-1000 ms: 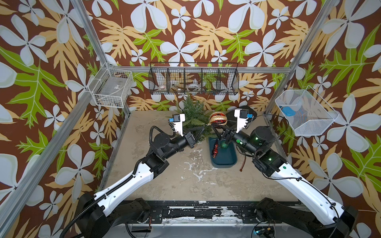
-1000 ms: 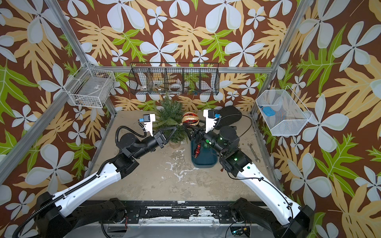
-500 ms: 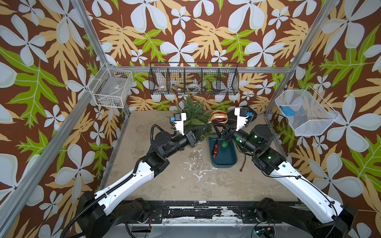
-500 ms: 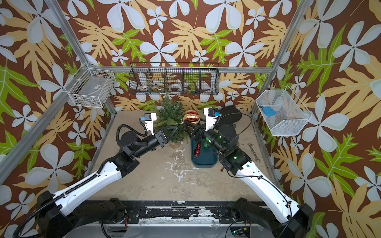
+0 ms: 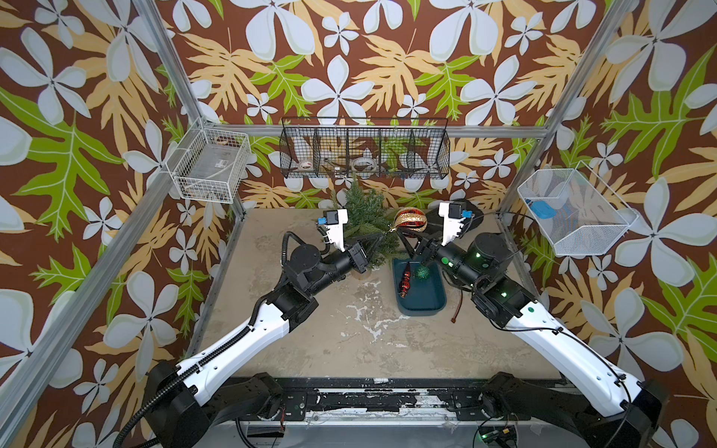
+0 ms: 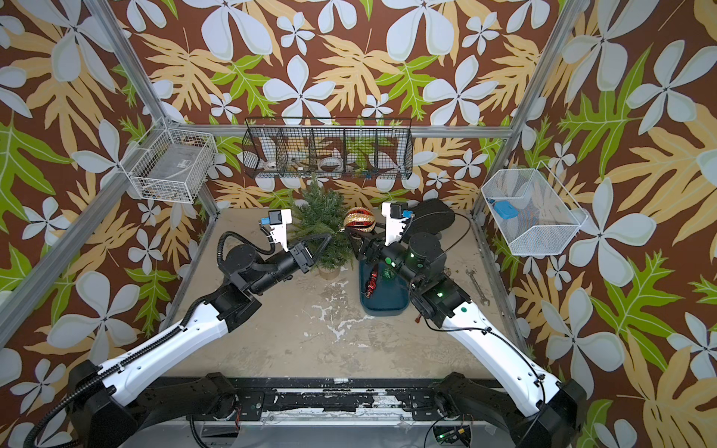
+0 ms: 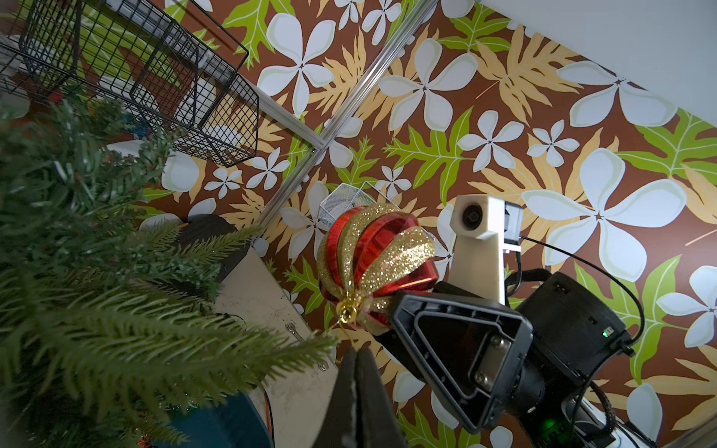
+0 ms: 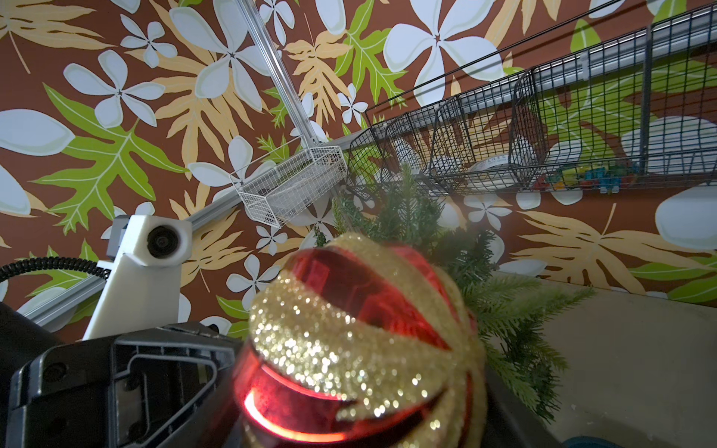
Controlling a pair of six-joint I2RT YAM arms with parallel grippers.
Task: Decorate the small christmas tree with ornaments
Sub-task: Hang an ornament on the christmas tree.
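Beige counter: right fingers clamp the red-and-gold ball beside the small christmas tree; left fingers, pressed together, at its gold loop. Loop could miss the branch, dropping it.

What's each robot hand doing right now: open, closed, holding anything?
Left gripper: closed, apparently pinching the gold hanging loop of the red-and-gold ball.
Right gripper: gripping that ball beside the small christmas tree.
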